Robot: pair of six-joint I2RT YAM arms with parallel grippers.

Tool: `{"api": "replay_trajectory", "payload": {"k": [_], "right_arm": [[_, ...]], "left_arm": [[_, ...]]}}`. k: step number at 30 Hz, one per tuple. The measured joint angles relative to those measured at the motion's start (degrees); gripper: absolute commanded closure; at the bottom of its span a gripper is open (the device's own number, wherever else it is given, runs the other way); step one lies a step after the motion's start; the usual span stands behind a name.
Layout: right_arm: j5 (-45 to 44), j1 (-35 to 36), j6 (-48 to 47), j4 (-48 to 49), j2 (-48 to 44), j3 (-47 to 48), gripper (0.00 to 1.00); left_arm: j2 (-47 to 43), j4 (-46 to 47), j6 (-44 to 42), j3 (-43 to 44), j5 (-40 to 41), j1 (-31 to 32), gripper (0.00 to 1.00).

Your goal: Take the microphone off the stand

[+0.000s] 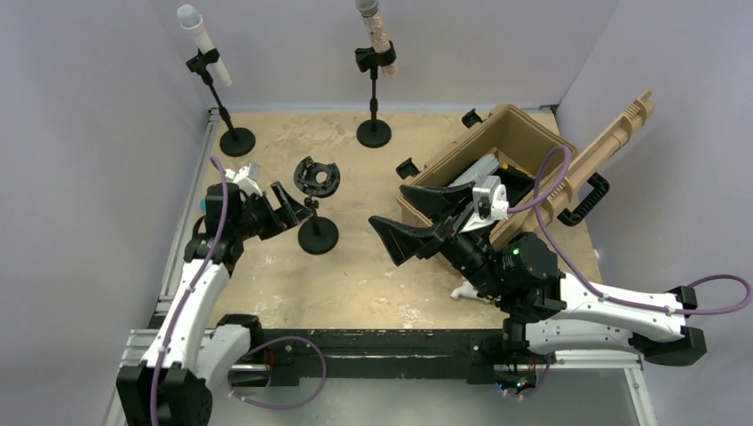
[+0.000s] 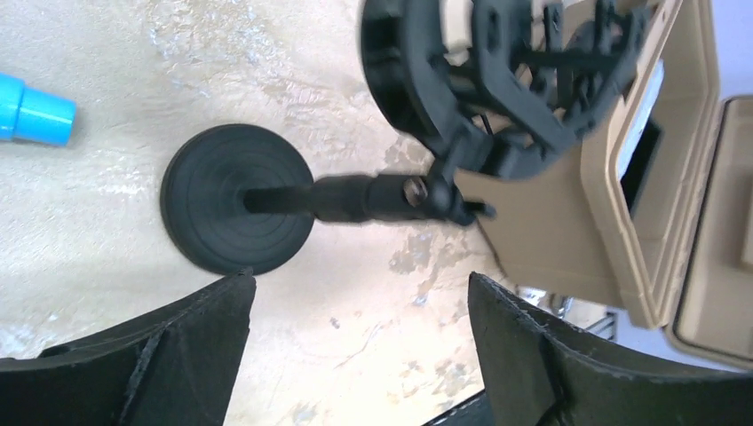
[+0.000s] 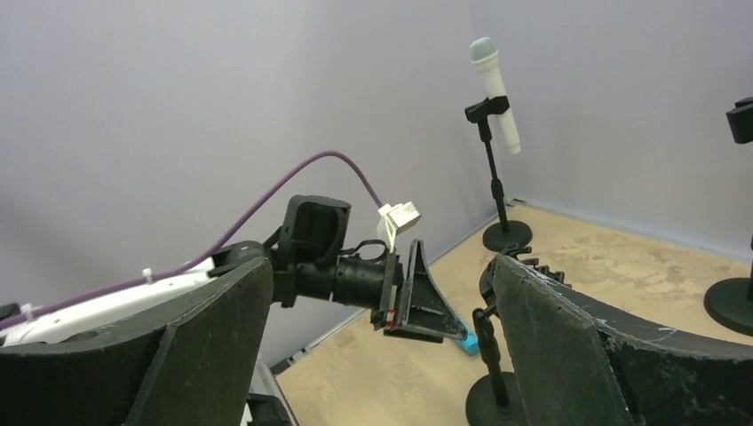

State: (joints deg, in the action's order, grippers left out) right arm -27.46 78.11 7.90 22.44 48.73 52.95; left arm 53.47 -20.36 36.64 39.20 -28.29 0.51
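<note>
Gaping wide and empty, the left pincer (image 2: 360,280) frames the short stand (image 2: 236,199) toward the worktop's (image 2: 107,204) left edge, seemingly without touching; the right pincer (image 3: 380,264) spreads wide too, empty.

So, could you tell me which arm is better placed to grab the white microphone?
Probably the left: the left fingers, open, sit nearer the white microphone; the right fingers are by the tan case.

Tan hard case (image 1: 524,129): sitting open at the right side of the table (image 1: 382,275), lid leaning outward. Blue cylinder (image 2: 35,111): lying on the table.
</note>
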Motion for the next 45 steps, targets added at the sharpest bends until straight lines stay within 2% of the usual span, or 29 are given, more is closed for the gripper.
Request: {"api": "replay_trajectory", "payload": {"k": [4, 7, 10, 12, 15, 18, 24, 28, 32, 39, 42, 45], "right_arm": [[0.02, 0.0, 0.0, 0.57, 0.0, 0.0, 0.08], [0.02, 0.0, 0.0, 0.96, 0.07, 0.0, 0.08], [0.04, 0.0, 0.0, 1.27, 0.13, 0.0, 0.07], [0.04, 0.0, -0.02, 1.4, 0.15, 0.0, 0.08], [0.04, 0.0, 0.0, 1.53, 0.15, 0.0, 0.08], [0.04, 0.0, 0.0, 1.66, -0.07, -0.35, 0.07], [0.02, 0.0, 0.0, 1.66, -0.59, -1.14, 0.08], [0.0, 0.0, 0.0, 1.7, -0.94, -1.6, 0.08], [0.02, 0.0, -0.02, 1.79, -0.94, -1.77, 0.08], [-0.02, 0.0, -0.02, 1.81, -2.25, -2.14, 0.08], [-0.07, 0.0, -0.02, 1.84, -2.82, -2.43, 0.07], [-0.02, 0.0, -0.02, 1.79, -2.89, -2.43, 0.08]], "left_arm": [[-6.99, -5.11, -3.28, 0.48, 6.86, 5.31, 0.23], [-9.27, -6.58, -4.96, 1.16, 11.8, 8.85, 0.15], [-8.13, -7.96, -6.25, 2.36, 16.24, 12.79, 0.13], [-6.23, -8.02, -6.32, 3.37, 19.08, 14.93, 0.19], [-2.95, -6.67, -6.25, 3.45, 24.04, 17.81, 0.22], [-2.43, -0.42, -5.57, -0.28, 27.69, 19.12, 0.19], [-3.82, 20.33, -4.92, -18.29, 33.77, 21.31, 0.26], [0.5, 29.18, -6.1, -20.46, 35.89, 21.84, 0.3], [6.08, 39.12, -7.72, -20.35, 36.68, 22.53, 0.39], [10.34, 47.5, -9.92, -20.35, 37.16, 23.26, 0.7], [10.62, 48.98, -11.5, -20.35, 38.4, 23.26, 0.85], [10.95, 49.9, -12.26, -20.06, 39.5, 23.19, 0.96]]}}
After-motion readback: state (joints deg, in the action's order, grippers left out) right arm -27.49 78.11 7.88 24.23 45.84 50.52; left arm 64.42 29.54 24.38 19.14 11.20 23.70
